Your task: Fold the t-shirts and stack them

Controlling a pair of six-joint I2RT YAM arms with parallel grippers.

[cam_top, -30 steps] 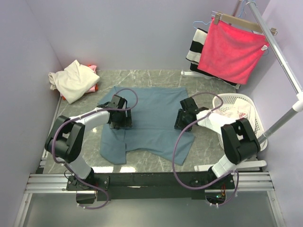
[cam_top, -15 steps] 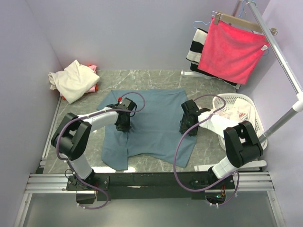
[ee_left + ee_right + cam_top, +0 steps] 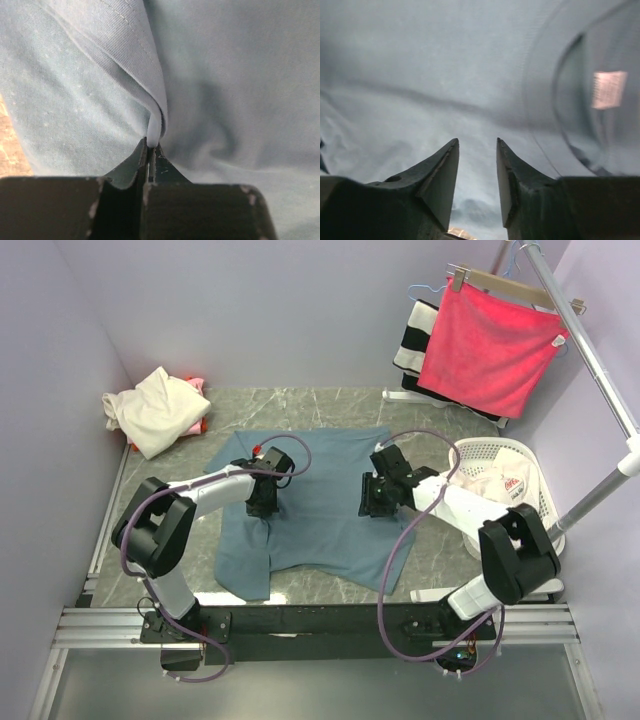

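A dusty blue-grey t-shirt (image 3: pixel 325 475) lies spread on the marble table, its left side folded in. My left gripper (image 3: pixel 262 502) is shut on a raised fold of that cloth (image 3: pixel 156 117), pinched at the fingertips (image 3: pixel 151 145). My right gripper (image 3: pixel 372 502) hovers low over the shirt's right half, jaws open with only flat cloth (image 3: pixel 445 75) behind them, the gripper (image 3: pixel 477 142) near the collar label (image 3: pixel 607 89). A cream t-shirt (image 3: pixel 155 410) lies bunched on a pink one (image 3: pixel 197 423) at the back left. A white t-shirt with red print (image 3: pixel 500 485) sits in the basket.
The white laundry basket (image 3: pixel 540 515) stands at the right edge. Behind it a metal rack (image 3: pixel 590 350) holds a bright pink-red towel (image 3: pixel 490 345) and a black-and-white striped cloth (image 3: pixel 412 335). Purple walls close in the table on three sides.
My left gripper has closed on a fold at the shirt's left side, which is now folded inward. The right gripper has moved left over the shirt and its jaws have narrowed a little.
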